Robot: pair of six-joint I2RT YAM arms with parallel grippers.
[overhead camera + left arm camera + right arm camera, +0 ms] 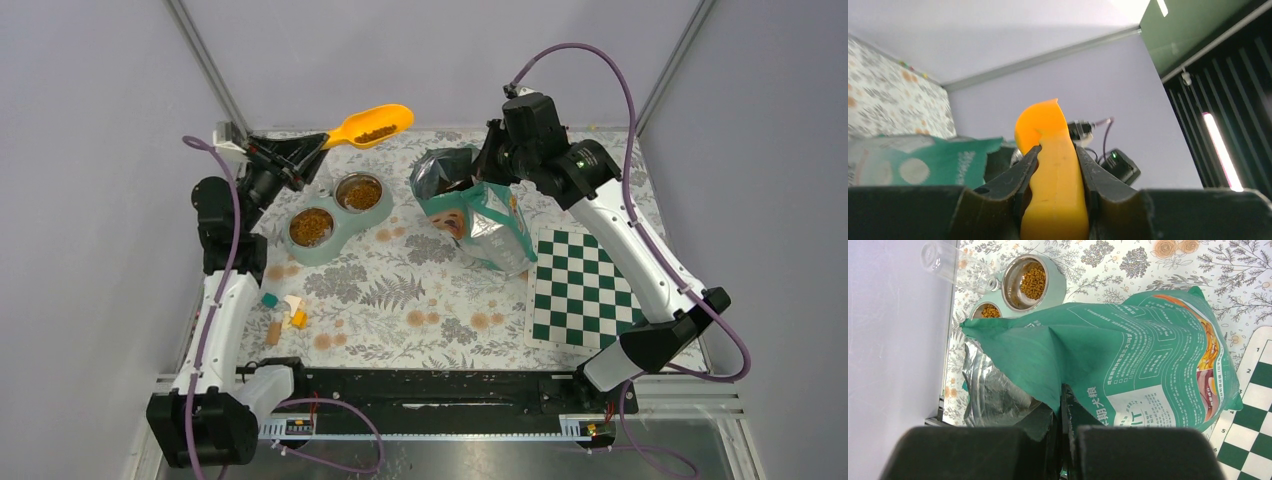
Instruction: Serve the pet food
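My left gripper (322,148) is shut on the handle of an orange scoop (372,126), which also shows in the left wrist view (1055,165). The scoop holds brown kibble (376,133) and hangs above the table behind the pale green double bowl (372,216). Both steel bowls hold kibble, the near one (311,227) more than the far one (359,193). My right gripper (488,160) is shut on the rim of the open green pet food bag (478,208), pinching its edge in the right wrist view (1060,405).
A green and white chessboard (585,287) lies at the right. Several small coloured wooden blocks (284,315) lie near the left arm. A clear tube (953,267) lies beside the bowls. The floral cloth (400,290) covers the table.
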